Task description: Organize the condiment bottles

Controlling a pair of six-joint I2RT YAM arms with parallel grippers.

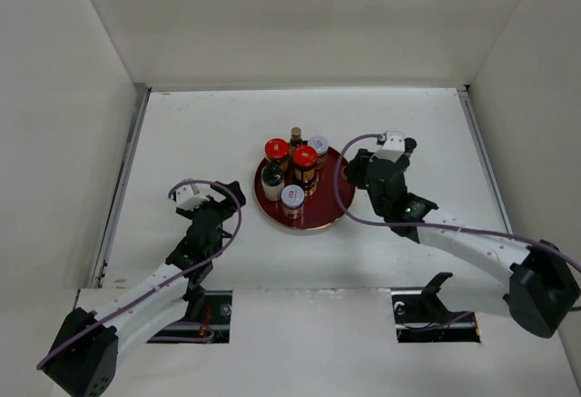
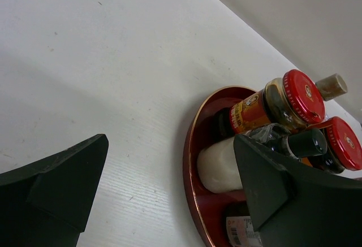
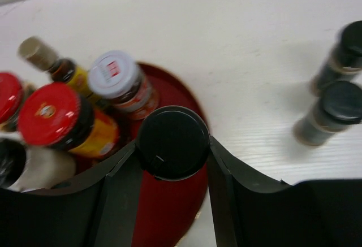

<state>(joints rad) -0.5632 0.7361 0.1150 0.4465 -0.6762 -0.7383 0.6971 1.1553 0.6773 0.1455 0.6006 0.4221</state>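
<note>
The dark red tray [image 1: 320,218] holds several condiment bottles: two red-capped jars [image 1: 277,149] [image 1: 304,154], a brown-capped bottle [image 1: 296,132], a silver-capped jar [image 1: 319,145], a white-capped jar [image 1: 292,195] and a white bottle [image 1: 271,179] with a black cap. My right gripper [image 3: 173,145] is shut on a black-capped bottle [image 3: 173,139] above the tray's right rim [image 3: 169,213], its fingers pressing both sides of the cap. Two more slim black-capped bottles [image 3: 345,49] [image 3: 331,111] stand on the table to the right. My left gripper [image 2: 169,185] is open and empty, just left of the tray [image 2: 195,162].
White walls enclose the table on three sides. The right arm [image 1: 472,247] reaches in from the lower right, its purple cable [image 1: 340,188] looping over the tray's right edge. The left arm [image 1: 172,270] lies at the lower left.
</note>
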